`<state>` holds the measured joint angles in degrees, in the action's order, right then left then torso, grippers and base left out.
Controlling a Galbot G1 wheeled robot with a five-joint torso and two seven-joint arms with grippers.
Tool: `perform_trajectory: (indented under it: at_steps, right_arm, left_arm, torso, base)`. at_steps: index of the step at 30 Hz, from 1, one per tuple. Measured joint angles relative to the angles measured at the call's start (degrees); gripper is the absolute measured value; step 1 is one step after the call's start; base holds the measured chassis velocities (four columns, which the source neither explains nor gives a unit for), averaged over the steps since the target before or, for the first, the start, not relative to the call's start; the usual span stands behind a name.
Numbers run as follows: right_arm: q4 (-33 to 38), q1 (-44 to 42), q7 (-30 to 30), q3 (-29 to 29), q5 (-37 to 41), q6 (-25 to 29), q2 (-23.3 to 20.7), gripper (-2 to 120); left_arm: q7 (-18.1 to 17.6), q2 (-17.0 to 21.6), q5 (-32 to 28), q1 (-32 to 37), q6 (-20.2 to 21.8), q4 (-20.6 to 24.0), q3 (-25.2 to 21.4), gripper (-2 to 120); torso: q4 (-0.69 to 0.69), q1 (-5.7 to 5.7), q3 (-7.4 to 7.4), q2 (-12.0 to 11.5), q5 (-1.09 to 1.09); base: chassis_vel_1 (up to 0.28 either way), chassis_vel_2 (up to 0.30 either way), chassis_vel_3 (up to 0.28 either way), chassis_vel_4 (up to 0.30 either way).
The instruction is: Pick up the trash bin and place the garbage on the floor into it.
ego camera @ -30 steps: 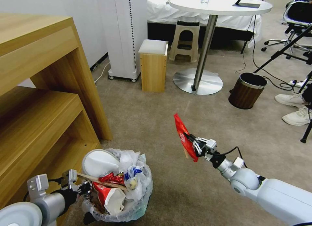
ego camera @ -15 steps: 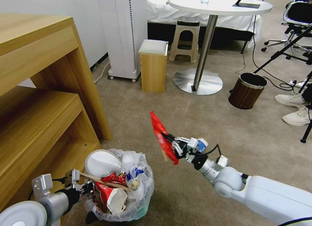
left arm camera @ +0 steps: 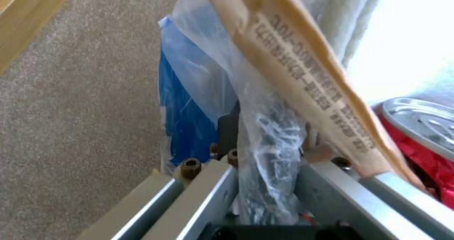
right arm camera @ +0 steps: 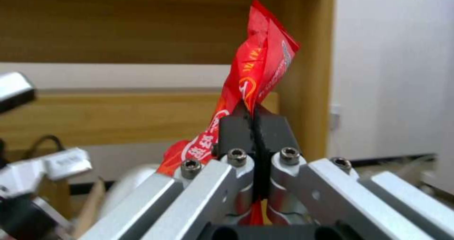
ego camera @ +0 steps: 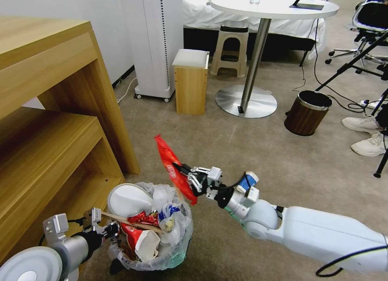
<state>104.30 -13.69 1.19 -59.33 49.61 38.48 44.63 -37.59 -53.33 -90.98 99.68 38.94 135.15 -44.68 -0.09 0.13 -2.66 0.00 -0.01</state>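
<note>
The trash bin, round with a crinkled plastic liner, sits low near the wooden shelf. It is heaped with garbage: a white slipper, a wooden stick and a red-white carton. My left gripper is shut on the bin's rim and liner. The left wrist view shows that gripper pinching the liner beside the blue bin wall and a red can. My right gripper is shut on a red wrapper, held upright just above the bin's right rim. Its pads clamp the wrapper.
A wooden shelf unit stands close on the left. Beige carpet floor lies open ahead. Farther off are a small wooden stool, a round table's base, a brown wood-grain bin and a person's shoes.
My right gripper has carried the red wrapper leftward, from mid-floor to above the bin's right rim. The left gripper still holds the bin, barely shifted.
</note>
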Motion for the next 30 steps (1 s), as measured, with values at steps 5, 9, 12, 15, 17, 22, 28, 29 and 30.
perform_trajectory:
  at_steps: [5,9,12,15,17,22,28,29,30]
  right_arm:
    - [0.0,2.3,0.2,-2.5,0.6,0.0,2.1,0]
    - [0.1,4.3,0.5,-5.0,1.2,-0.1,4.3,0]
    - [0.2,4.9,0.7,-6.0,1.2,-0.3,5.0,0]
    - [0.4,5.8,0.9,-7.0,1.3,-0.3,5.8,0]
    - [0.6,6.7,0.9,-8.0,1.4,-0.4,6.3,0]
    - [0.6,7.3,0.8,-9.1,1.4,-0.4,7.0,0]
    - [0.2,7.1,0.8,-10.5,0.2,-0.3,7.4,0]
    - [0.2,7.1,0.8,-10.5,0.2,-0.3,7.4,0]
    - [0.1,7.0,0.8,-10.6,-0.1,-0.3,7.4,0]
  left_arm:
    - [0.1,0.0,0.0,-0.6,0.0,-0.3,0.3,0]
    - [0.1,-0.3,0.0,-1.5,0.0,-0.5,0.8,0]
    - [0.1,-0.5,0.0,-1.9,0.0,-0.8,0.9,0]
    - [0.1,-0.8,0.1,-2.0,0.0,-1.0,0.9,0]
    - [0.1,-1.1,0.2,-2.0,0.0,-1.1,0.8,0]
    - [0.1,-1.4,0.3,-2.0,0.0,-1.3,0.6,0]
    - [0.1,-1.9,0.4,-1.3,-0.1,-0.8,-0.1,0]
    - [0.1,-1.9,0.4,-1.3,-0.1,-0.8,-0.1,0]
    - [0.0,-1.9,0.3,-1.1,-0.1,-0.5,-0.2,0]
  torso:
    - [-0.01,0.0,0.0,0.0,0.0]
    - [-0.01,0.0,0.0,0.0,0.01]
    - [-0.01,0.0,0.0,0.0,0.01]
    - [-0.01,0.0,0.0,0.0,0.01]
    - [-0.01,0.0,0.0,0.0,0.0]
    - [-0.01,0.0,0.0,0.0,0.01]
    - [-0.01,0.0,0.0,0.0,0.01]
    - [-0.01,0.0,0.0,0.0,0.01]
    - [-0.01,0.0,0.0,0.0,0.01]
  base:
    - [0.0,0.0,0.0,0.0]
    - [0.0,0.0,0.0,0.0]
    - [0.0,0.0,0.0,0.0]
    - [0.0,0.0,0.0,0.0]
    - [0.0,0.0,0.0,0.0]
    - [0.0,0.0,0.0,0.0]
    - [0.0,0.0,0.0,0.0]
    - [0.0,0.0,0.0,0.0]
    - [0.0,0.0,0.0,0.0]
